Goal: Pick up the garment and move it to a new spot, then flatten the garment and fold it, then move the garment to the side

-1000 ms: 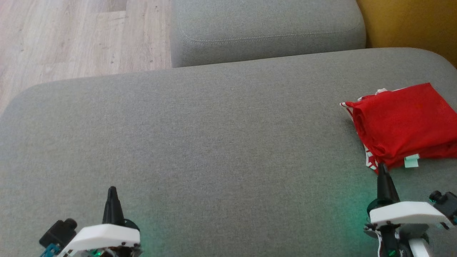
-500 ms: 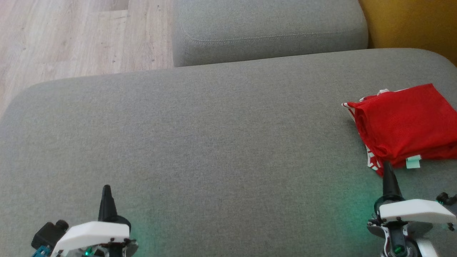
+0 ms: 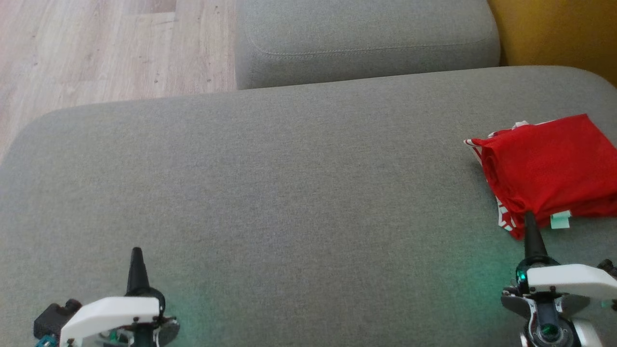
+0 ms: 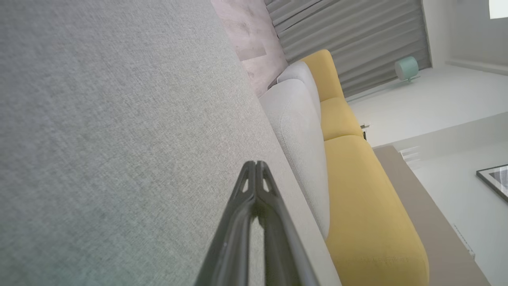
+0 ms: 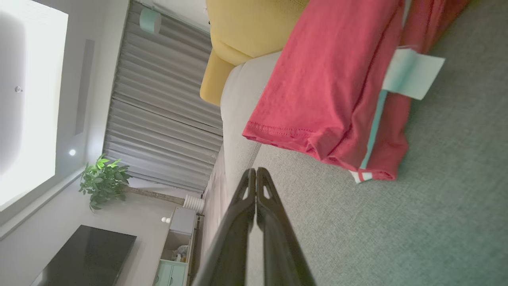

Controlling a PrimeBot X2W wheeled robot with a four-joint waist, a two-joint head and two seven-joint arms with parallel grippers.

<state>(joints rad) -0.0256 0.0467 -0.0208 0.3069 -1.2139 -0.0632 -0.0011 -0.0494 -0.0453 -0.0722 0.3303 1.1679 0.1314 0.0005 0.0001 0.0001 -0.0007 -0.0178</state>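
The red garment (image 3: 549, 168) is seen folded into a compact packet at the right edge of the head view, laid directly on the grey cushion (image 3: 289, 193); no container is involved. The right gripper (image 3: 530, 225) is closed on nothing, its tip just below the packet's lower left corner. The left gripper (image 3: 137, 258) is likewise closed and empty at the lower left. The final move aside is judged done, so only a clean retreat of the arms seems called for.

Grey sofa (image 3: 289, 193), yellow cushions (image 4: 357, 198), wood floor (image 3: 96, 48), grey curtains (image 5: 158, 111).
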